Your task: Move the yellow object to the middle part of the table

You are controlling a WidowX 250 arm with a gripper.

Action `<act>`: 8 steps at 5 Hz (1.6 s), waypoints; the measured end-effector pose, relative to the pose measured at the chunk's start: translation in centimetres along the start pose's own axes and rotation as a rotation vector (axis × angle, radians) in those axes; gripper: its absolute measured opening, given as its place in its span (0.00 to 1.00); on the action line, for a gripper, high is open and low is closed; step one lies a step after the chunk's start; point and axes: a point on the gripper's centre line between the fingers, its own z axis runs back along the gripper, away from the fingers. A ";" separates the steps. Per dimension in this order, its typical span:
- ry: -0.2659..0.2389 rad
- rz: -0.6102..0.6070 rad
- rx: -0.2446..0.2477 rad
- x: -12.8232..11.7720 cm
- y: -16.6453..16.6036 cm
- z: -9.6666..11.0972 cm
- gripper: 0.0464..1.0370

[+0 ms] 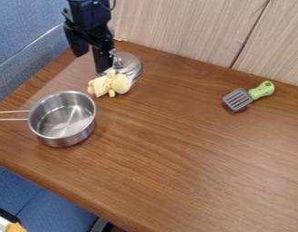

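The black gripper (102, 56) hangs down at the upper left of the table, with its lower end right by the upper edge of a yellow plush toy (111, 84). Whether the two touch is not clear. The toy lies on the wooden table against the near side of a shiny metal lid (128, 64), up and to the right of the pot.
A steel pot (62, 118) stands at the left, its handle pointing past the left edge. A green-handled slotted spatula (238, 99) lies at the right. The wooden table (181, 149) ends at a wood-panel wall (181, 27) behind.
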 end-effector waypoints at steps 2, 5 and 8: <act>0.019 -0.116 -0.056 1.5 -1.0 -3.1 0.96; 0.035 -0.151 -0.075 1.9 -1.6 -5.6 0.35; 0.038 -0.148 -0.089 1.9 -1.8 -5.4 0.07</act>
